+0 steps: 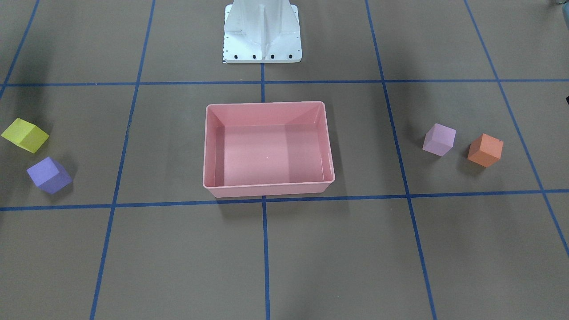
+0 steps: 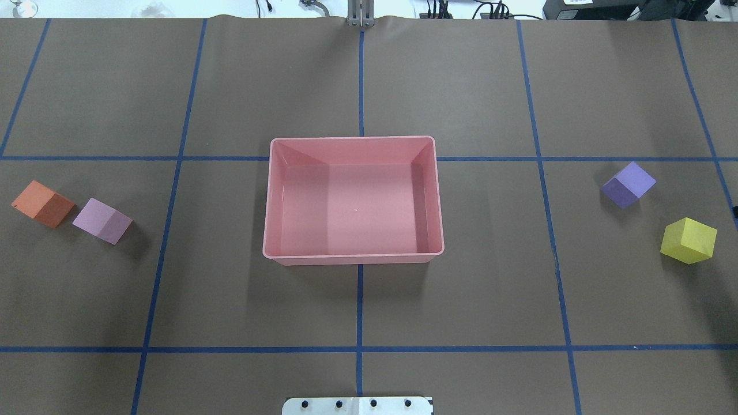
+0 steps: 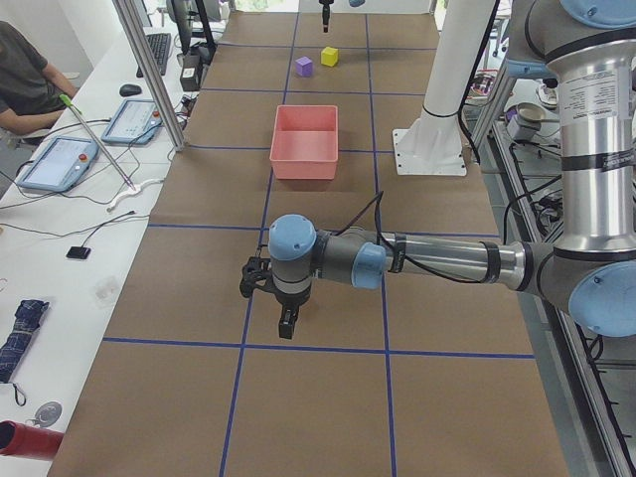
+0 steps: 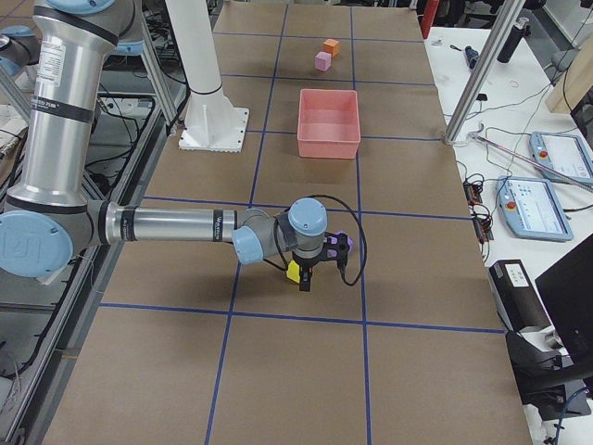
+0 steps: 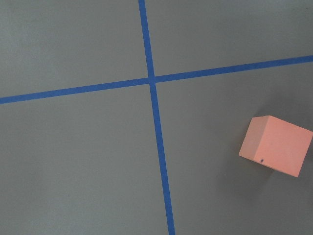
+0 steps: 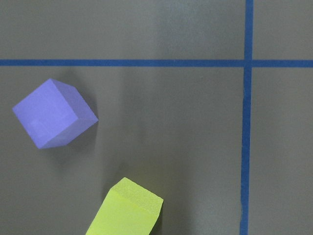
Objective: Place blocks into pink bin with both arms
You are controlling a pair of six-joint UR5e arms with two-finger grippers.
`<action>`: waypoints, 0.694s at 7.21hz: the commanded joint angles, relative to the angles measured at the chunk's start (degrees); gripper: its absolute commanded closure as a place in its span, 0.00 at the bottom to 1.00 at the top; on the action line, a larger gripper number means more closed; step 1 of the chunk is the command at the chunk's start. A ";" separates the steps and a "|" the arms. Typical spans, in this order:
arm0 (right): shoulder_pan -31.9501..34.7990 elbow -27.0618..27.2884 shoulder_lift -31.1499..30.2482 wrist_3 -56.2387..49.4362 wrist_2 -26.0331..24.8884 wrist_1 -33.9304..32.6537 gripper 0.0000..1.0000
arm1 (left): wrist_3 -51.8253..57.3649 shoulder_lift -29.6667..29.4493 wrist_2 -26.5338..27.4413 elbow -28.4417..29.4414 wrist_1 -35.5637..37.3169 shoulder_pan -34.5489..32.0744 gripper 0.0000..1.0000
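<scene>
Tool point(image 4: 304, 283) (the right one) hangs near yellow block point(image 4: 293, 271).

Brown-papered worktop point(image 2: 461, 86) divided into a grid by blue tape lines point(image 2: 360, 300). Alongside it, a white desk point(image 3: 40, 214) bears tablets point(image 3: 60, 159); aluminium posts point(image 3: 149, 70) stand between.

pink bin point(image 2: 353, 257) open-topped, orange block point(image 2: 43, 203) just beside lilac block point(image 2: 102, 221), narrow gap between
</scene>
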 commanded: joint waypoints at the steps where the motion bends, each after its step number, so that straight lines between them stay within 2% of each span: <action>1: -6.01 -2.11 0.38 19.01 -5.14 6.06 0.00 | 0.03 0.09 0.09 0.03 -1.10 0.06 0.00; 2: -6.28 -4.56 2.30 24.50 -4.98 7.92 0.01 | 0.03 0.18 0.09 0.21 -1.54 0.06 0.00; 5: -6.98 -5.91 3.98 32.36 -4.71 8.20 0.01 | 0.12 0.18 0.09 -0.06 -1.64 0.06 0.00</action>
